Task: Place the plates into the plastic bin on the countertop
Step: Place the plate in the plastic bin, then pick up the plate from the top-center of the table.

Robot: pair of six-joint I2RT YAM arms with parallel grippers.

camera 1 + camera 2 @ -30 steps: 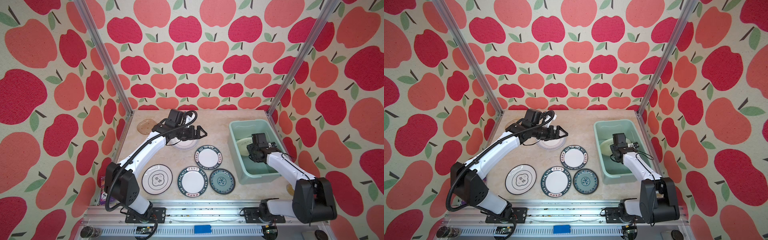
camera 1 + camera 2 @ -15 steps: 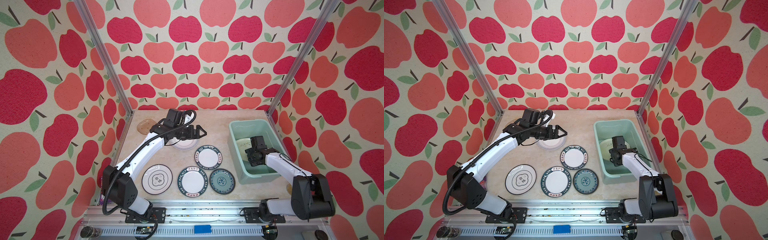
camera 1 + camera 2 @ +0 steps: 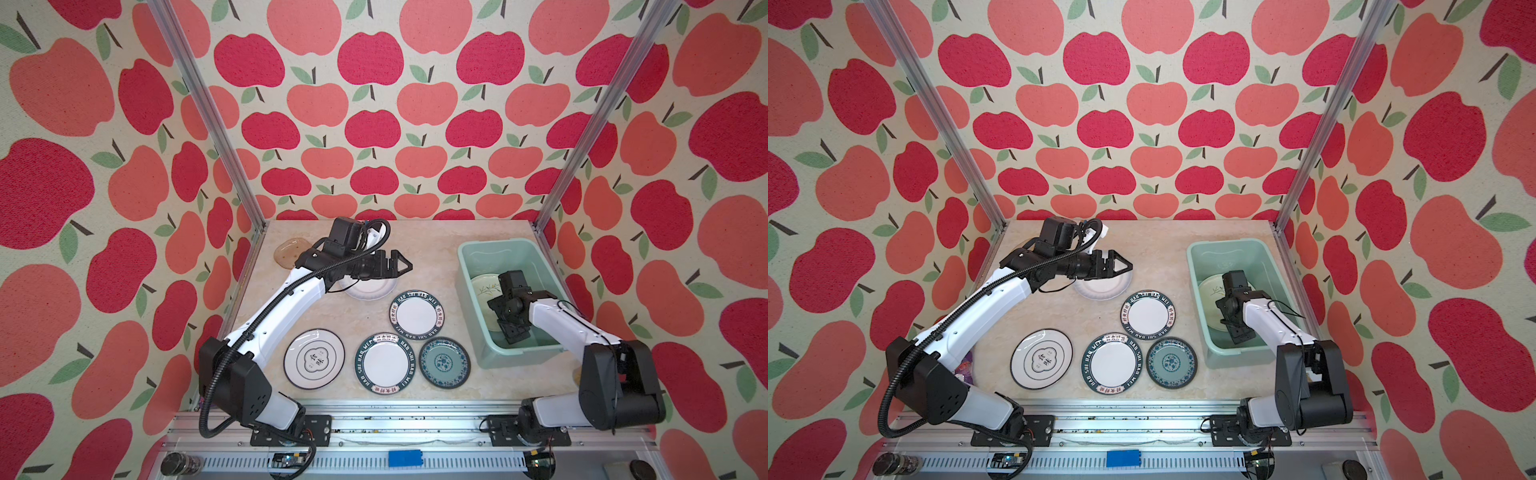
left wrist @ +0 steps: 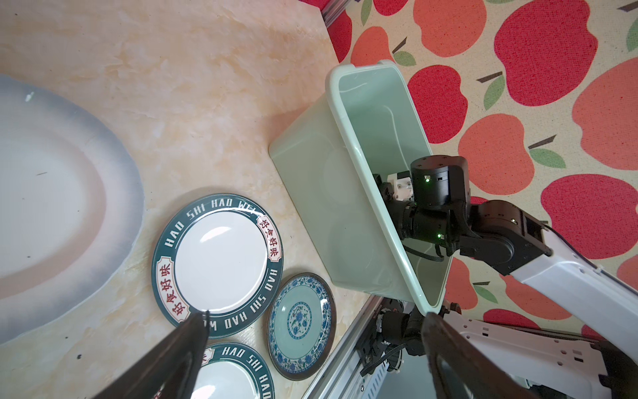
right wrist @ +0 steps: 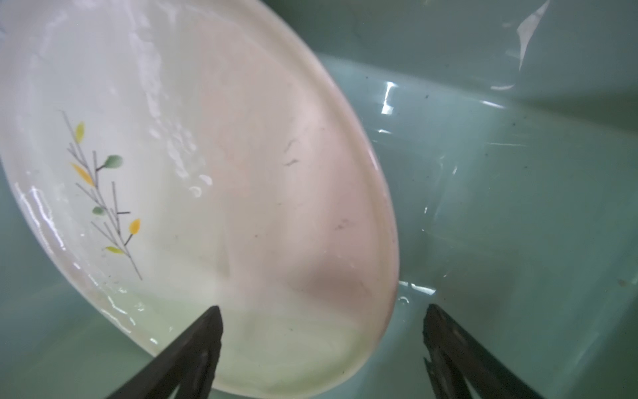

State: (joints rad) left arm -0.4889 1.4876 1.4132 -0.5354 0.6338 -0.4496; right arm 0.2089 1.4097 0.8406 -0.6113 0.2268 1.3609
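The mint-green plastic bin [image 3: 467, 299] stands at the countertop's [image 3: 432, 241] right. Inside it lies a white plate with a leaf sprig [image 5: 207, 172]. My right gripper [image 5: 321, 321] reaches into the bin, open; the plate's near edge lies between its fingers, untouched. My left gripper [image 3: 405, 266] hovers open and empty over a plain white plate [image 3: 370, 291]. Two green-lettered plates [image 3: 417, 314] [image 3: 385, 363], a teal patterned plate [image 3: 444, 362] and a black-rimmed plate [image 3: 314, 359] lie near the front. An amber plate [image 3: 289, 252] sits at the back left.
Aluminium posts [image 3: 208, 112] rise at the back corners and a rail [image 3: 415, 409] edges the front. Apple-patterned walls close the sides and back. The bin [image 4: 310, 193] stands close to the right wall.
My right gripper has opened inside the bin and let go of the sprig plate, which now lies on the bin's floor. The left arm has hardly moved.
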